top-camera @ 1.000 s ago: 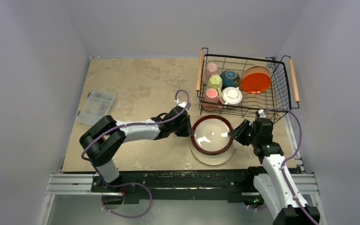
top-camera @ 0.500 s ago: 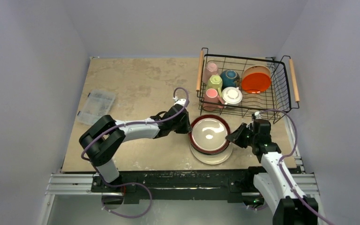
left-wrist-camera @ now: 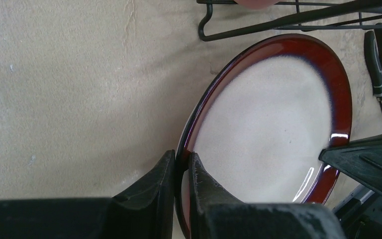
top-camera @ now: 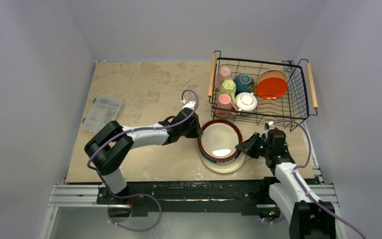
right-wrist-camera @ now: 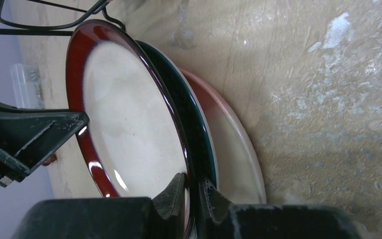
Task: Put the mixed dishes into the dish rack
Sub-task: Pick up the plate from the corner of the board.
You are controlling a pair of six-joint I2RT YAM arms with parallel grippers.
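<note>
Both grippers clamp the red-rimmed cream plate (top-camera: 220, 140): the left gripper (left-wrist-camera: 181, 159) pinches its left rim, the right gripper (right-wrist-camera: 193, 181) its right rim. It sits tilted over two stacked plates (top-camera: 225, 169) on the table (top-camera: 149, 89), just near of the dish rack (top-camera: 258, 61), which holds mugs (top-camera: 228, 87), a teal bowl (top-camera: 243, 82) and a red-orange plate (top-camera: 271, 85).

No text, label, brand or number is legible on anything.
</note>
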